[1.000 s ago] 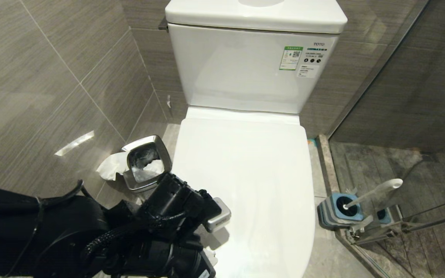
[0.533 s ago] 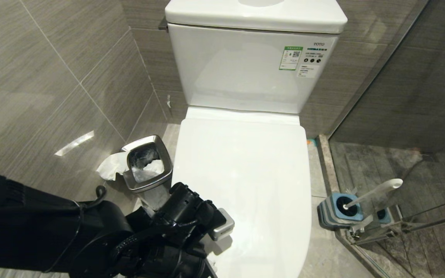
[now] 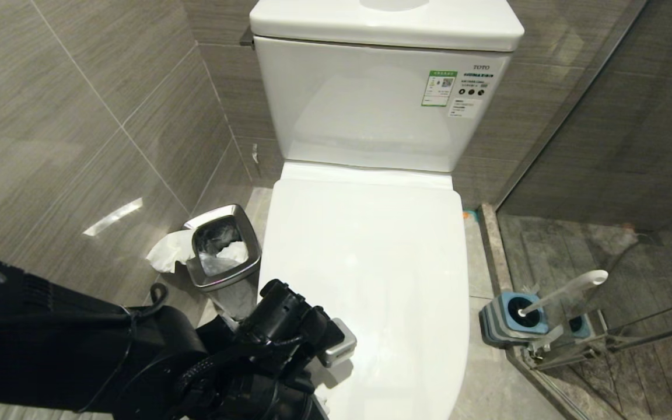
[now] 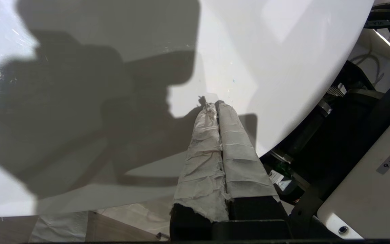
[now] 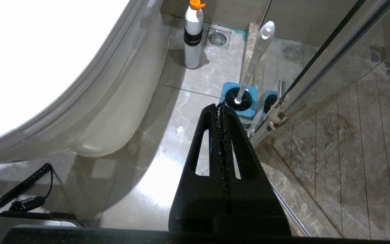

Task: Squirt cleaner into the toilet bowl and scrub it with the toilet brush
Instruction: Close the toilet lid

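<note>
The left pincer (image 4: 212, 103), pressed shut and holding nothing, hovers at the near left edge of the closed lid (image 3: 371, 274) covering the toilet bowl, the lid stretching away toward the tank. The right pincer (image 5: 222, 107), shut and empty, points toward the toilet brush (image 5: 254, 61), upright in its holder.

Our right gripper hanging over the bathroom floor

We are holding our right gripper (image 5: 222, 112) above the marble floor (image 5: 154, 183) with its black fingers pressed together and gripping nothing; past its tip the toilet brush (image 5: 254, 61) is standing in a blue holder (image 5: 227, 88), a white bottle (image 5: 193, 37) with an orange cap is waiting near a floor drain (image 5: 218, 38), and the toilet (image 5: 63, 67) is curving alongside.
</note>
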Robot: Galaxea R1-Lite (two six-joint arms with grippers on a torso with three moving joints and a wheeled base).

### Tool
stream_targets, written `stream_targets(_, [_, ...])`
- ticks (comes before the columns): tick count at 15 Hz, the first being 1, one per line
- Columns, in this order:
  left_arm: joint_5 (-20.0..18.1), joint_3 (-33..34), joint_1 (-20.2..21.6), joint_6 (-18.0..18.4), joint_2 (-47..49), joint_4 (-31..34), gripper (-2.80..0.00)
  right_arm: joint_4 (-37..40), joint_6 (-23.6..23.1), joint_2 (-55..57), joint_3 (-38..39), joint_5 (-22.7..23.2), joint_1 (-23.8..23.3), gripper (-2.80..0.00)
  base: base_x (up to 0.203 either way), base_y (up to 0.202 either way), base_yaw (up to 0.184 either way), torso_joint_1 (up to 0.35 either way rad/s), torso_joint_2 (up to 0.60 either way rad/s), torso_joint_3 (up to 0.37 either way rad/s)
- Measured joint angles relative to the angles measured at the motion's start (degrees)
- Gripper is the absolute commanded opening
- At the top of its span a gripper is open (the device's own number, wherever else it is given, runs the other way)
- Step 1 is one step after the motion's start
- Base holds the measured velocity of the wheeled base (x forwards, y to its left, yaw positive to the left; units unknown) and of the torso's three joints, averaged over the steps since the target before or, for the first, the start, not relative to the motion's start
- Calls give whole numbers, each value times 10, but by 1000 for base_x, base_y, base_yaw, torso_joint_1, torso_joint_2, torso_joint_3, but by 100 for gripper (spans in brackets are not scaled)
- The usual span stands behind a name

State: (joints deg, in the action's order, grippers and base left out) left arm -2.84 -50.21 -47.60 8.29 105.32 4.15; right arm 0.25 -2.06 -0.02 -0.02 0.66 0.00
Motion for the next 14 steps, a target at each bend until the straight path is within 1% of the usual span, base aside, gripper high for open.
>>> stream_targets(5, [9, -1, 0, -2, 3, 0, -280, 0, 0, 0, 0, 0, 0, -280, 0, 0, 0, 0, 0, 0])
stream_targets(8, [19, -20, 2, -21, -15, 1, -280, 0, 0, 0, 0, 0, 0, -280, 0, 0, 0, 0, 0, 0])
stream_targets(11, [38, -79, 6, -44, -39, 1, -280, 0, 0, 0, 0, 0, 0, -280, 0, 0, 0, 0, 0, 0])
stream_targets(14, [72, -180, 21, -52, -59, -3, -280, 0, 1, 0, 0, 0, 0, -280, 0, 0, 0, 0, 0, 0])
